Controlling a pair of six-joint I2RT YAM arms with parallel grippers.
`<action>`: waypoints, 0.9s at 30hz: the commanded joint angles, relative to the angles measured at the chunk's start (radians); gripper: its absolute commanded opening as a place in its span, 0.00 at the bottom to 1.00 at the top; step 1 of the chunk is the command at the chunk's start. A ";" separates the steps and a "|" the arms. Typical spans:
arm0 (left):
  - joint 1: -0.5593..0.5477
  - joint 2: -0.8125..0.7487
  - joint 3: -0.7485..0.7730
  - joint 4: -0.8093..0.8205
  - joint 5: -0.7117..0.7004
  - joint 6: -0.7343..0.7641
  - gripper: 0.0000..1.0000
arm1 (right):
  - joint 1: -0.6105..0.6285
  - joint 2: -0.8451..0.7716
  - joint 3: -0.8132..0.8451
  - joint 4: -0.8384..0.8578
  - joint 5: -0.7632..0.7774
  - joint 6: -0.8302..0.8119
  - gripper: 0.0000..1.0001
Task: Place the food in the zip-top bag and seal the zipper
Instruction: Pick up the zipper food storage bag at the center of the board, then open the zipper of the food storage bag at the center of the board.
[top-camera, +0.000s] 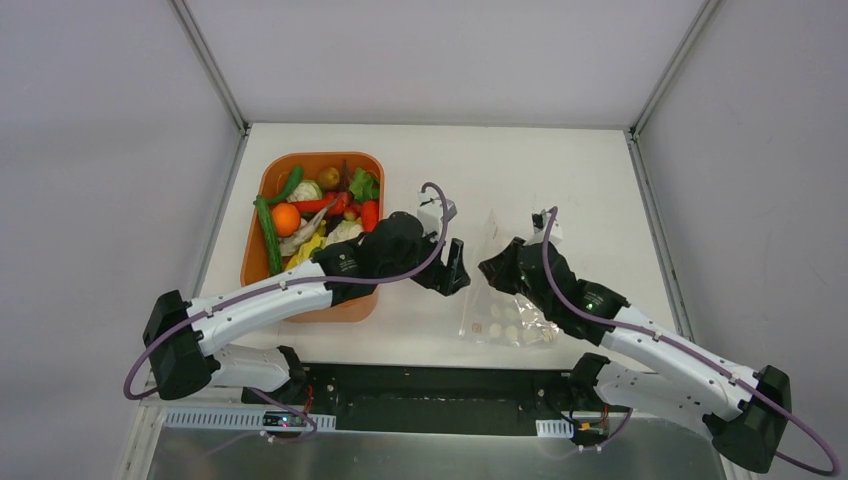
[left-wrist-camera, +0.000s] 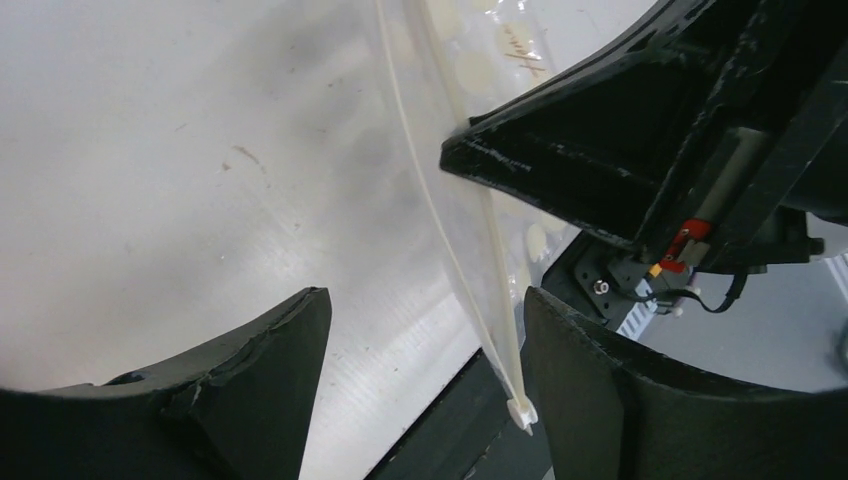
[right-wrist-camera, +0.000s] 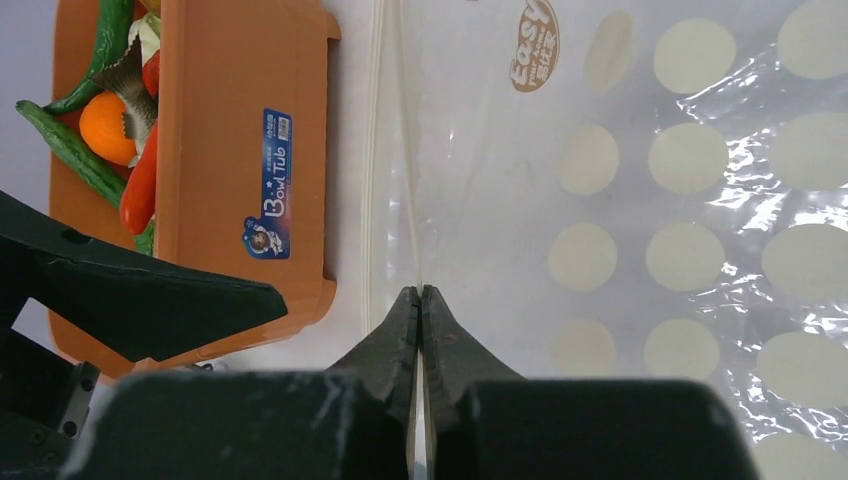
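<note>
1. Well, the zip-top bag (top-camera: 508, 312) is held up over the white bench (top-camera: 560, 180), near the orange tub (right-wrist-camera: 230, 120) and to its right. Its zipper (right-wrist-camera: 405, 180) is on the side toward the tub. We see no food inside it.
2. The food (top-camera: 305, 215) is all in the tub: an orange ball (top-camera: 285, 218), green cucumbers, and red and leafy pieces heaped together.
3. The right hand (right-wrist-camera: 420, 295) has its fingers pressed together, and they pinch one lip of the bag at the zipper.
4. The left hand (left-wrist-camera: 427, 300) has its fingers spread. The zipper strip passes between them, closer to one finger, and we cannot tell if it touches.
5. We judge the bag to be thin, light and limp. The film will probably crumple and slide on the bench, and it is slippery to pinch. The zipper strip looks stiffer, so it is the better place to hold. We would take the free lip opposite the right hand, so that the mouth can open.
6. The toy food looks light, hard and smooth. Round pieces may roll or slip out, so we would grip them across the middle, and the long ones across their narrow body.
</note>
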 joint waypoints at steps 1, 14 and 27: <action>-0.010 0.035 0.009 0.087 0.079 -0.033 0.69 | -0.010 -0.004 0.003 0.011 -0.041 0.029 0.00; -0.011 0.144 0.034 0.078 0.063 -0.047 0.52 | -0.024 -0.006 0.018 0.010 -0.082 0.032 0.00; -0.011 0.150 0.029 0.070 0.021 -0.070 0.00 | -0.027 0.031 0.064 -0.043 -0.060 0.022 0.05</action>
